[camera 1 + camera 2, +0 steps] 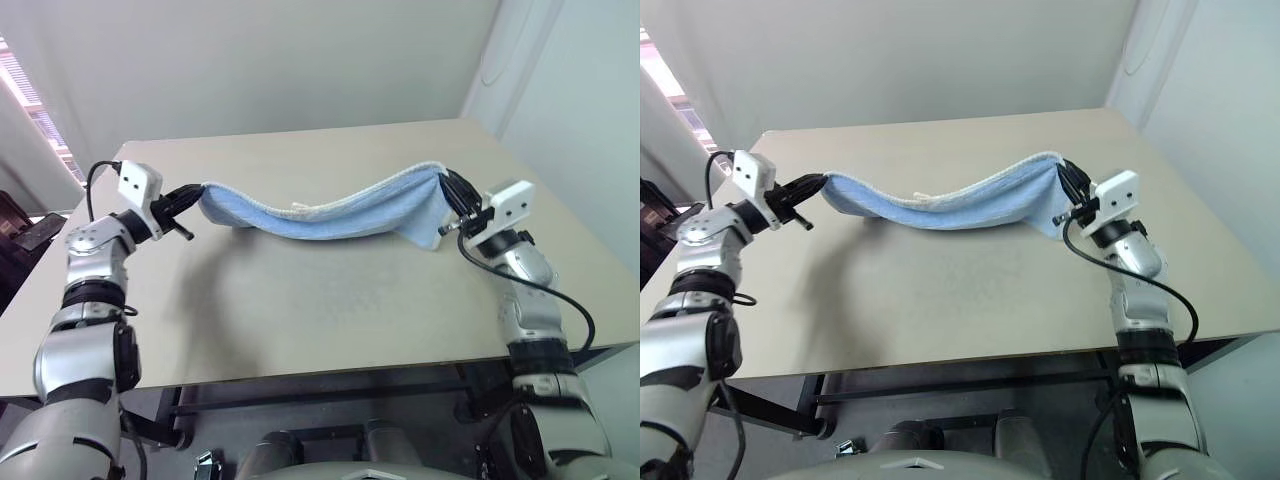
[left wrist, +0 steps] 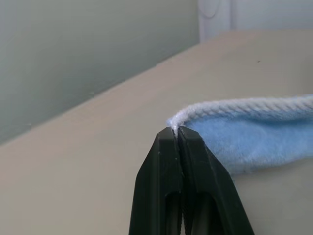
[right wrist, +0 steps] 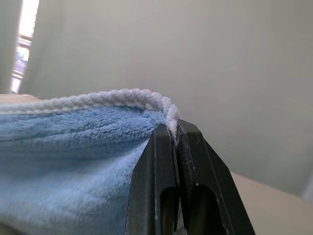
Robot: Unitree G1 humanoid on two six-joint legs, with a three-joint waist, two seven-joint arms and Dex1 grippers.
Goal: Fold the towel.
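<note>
Towel hangs slack above table, strung btwn both arms, mid-span sagging toward the surface. Left gripper and right gripper are each clamped tight on an opposite corner's white edging. Judgement: the two-corner hold keeps the cloth spread, prob. for laying one half over the other.

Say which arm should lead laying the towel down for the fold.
Neither clearly; slight lean right. Both the left gripper and right gripper are shut on corners of the towel, which sags between them over the table. The right end hangs higher and probably has further to drop.
</note>
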